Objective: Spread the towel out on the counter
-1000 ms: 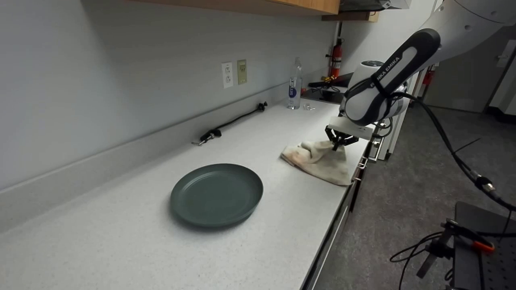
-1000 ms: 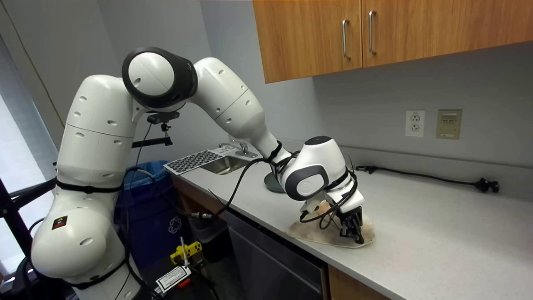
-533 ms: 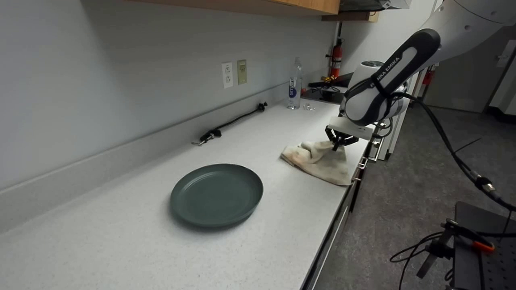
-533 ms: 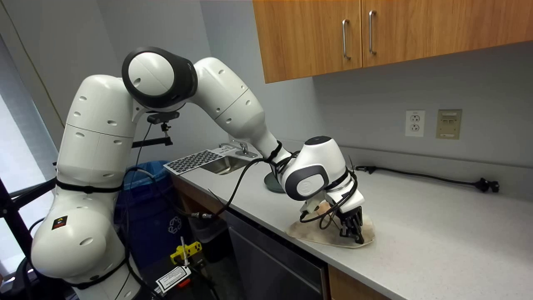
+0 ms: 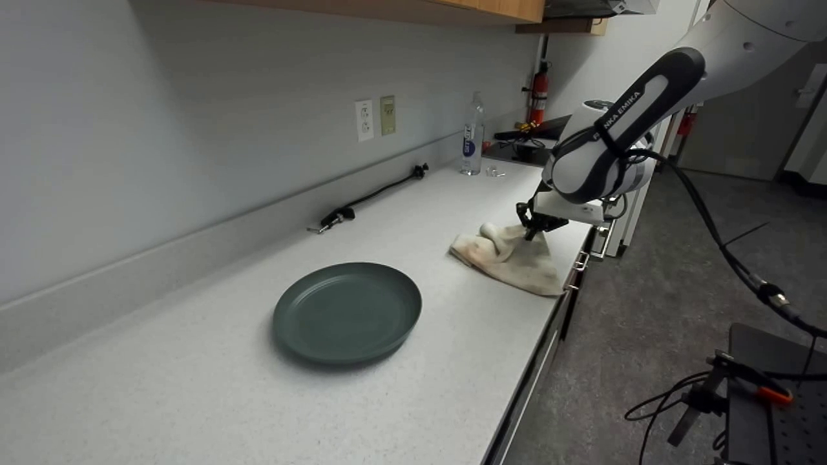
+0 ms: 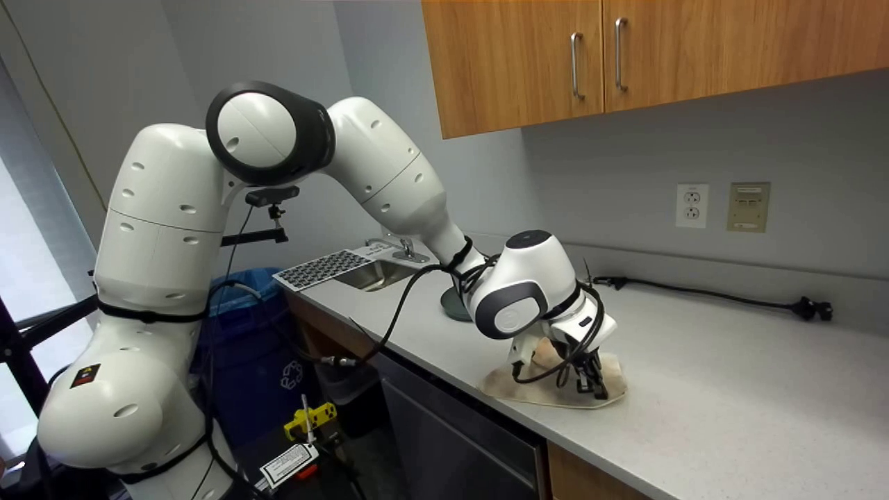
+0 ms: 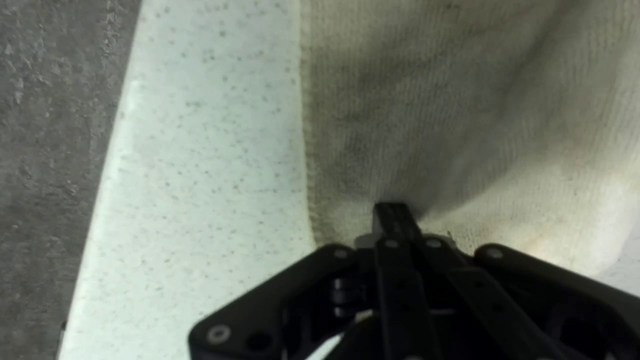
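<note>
Gripper (image 7: 397, 212) has shifted slightly; one towel (image 5: 526, 268), one plate (image 5: 347, 313) on one counter (image 5: 226, 387); arm (image 6: 399, 173) bent, angled down; jaws together.

In an exterior view, the towel (image 5: 517, 271) lies on the counter (image 5: 387, 400), under the gripper (image 5: 530, 237); left of the towel and before it lies the plate (image 5: 347, 313). The cord (image 5: 382, 191) lies beside the backsplash (image 5: 194, 255), the bottle (image 5: 473, 139) standing beyond it.
</note>
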